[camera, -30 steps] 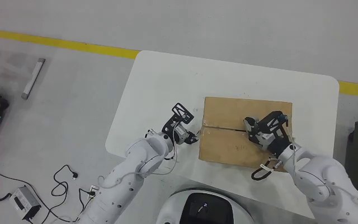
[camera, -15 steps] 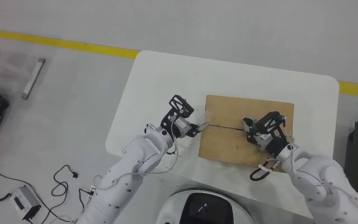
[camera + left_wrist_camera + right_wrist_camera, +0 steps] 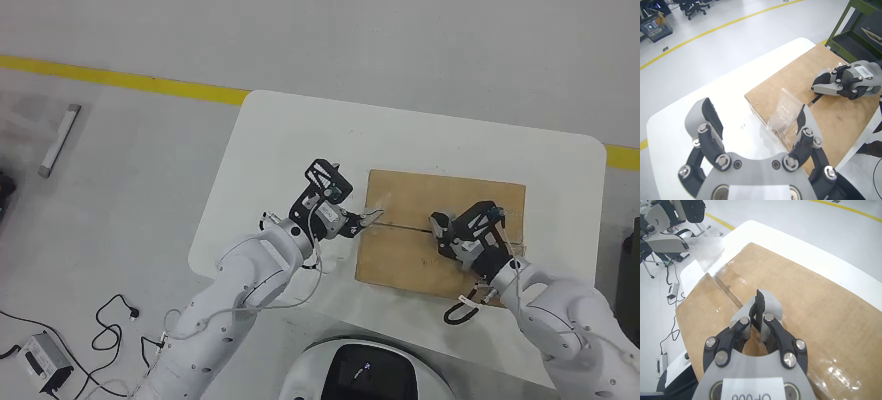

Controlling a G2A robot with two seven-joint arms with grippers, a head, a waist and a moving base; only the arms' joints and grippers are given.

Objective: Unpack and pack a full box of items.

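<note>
The closed box [image 3: 430, 195] fills the 3 o'clock half of the surface [image 3: 290, 150]. Bare surface wraps it from 7 round to 12 o'clock and is widest toward 10. At the box's 9 o'clock edge hangs the left pincer [image 3: 362, 222], fingers spread, with a clear tape scrap [image 3: 785, 111] clinging to one finger. The right pincer [image 3: 440, 225], fingers together, sits at the seam [image 3: 405, 227] toward 3 o'clock. The box top's 12 o'clock half lies bare.

- Top view looks straight down from above the arms at the desk [image 3: 300, 130] and cardboard box [image 3: 440, 195].
- Left wrist view, close behind the left tool [image 3: 755, 105], faces across the box.
- Right wrist view, close over the box, faces back the opposite way; all three views share the box.
</note>
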